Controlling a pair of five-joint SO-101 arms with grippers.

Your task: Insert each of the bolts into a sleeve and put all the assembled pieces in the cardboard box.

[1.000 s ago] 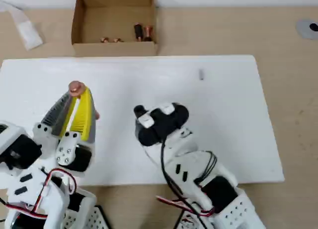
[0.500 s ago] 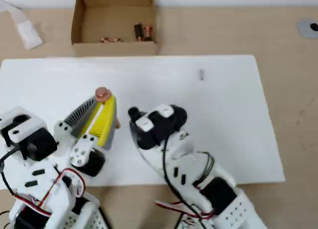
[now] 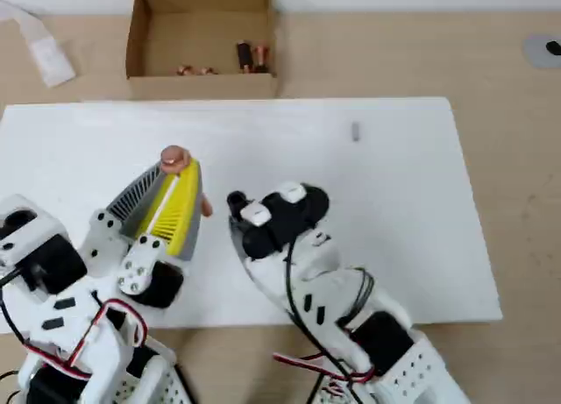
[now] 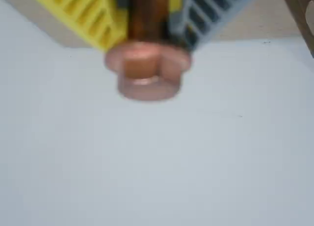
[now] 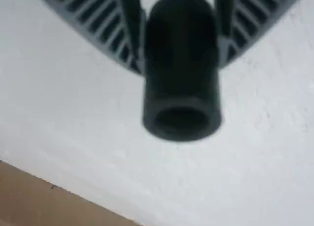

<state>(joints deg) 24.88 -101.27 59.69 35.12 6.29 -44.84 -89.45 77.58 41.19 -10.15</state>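
Note:
My left gripper (image 3: 175,163) is shut on a copper bolt (image 3: 174,157), whose flanged head (image 4: 147,71) sticks out past the yellow and grey fingers above the white mat. My right gripper (image 3: 237,202) is shut on a black sleeve (image 5: 181,69), its open end facing out over the mat. Bolt and sleeve are a short gap apart near the mat's middle left. The cardboard box (image 3: 136,36) stands at the back and holds several assembled pieces (image 3: 250,57).
The white mat (image 3: 394,202) covers most of the tan table. A small dark mark (image 3: 355,131) lies on the mat's far right part. A white strip (image 3: 44,49) lies left of the box. A grey disc (image 3: 543,49) is at the far right edge.
The left gripper with the bolt swung right toward the sleeve, then eased back slightly left. The right gripper with the sleeve shifted slightly left.

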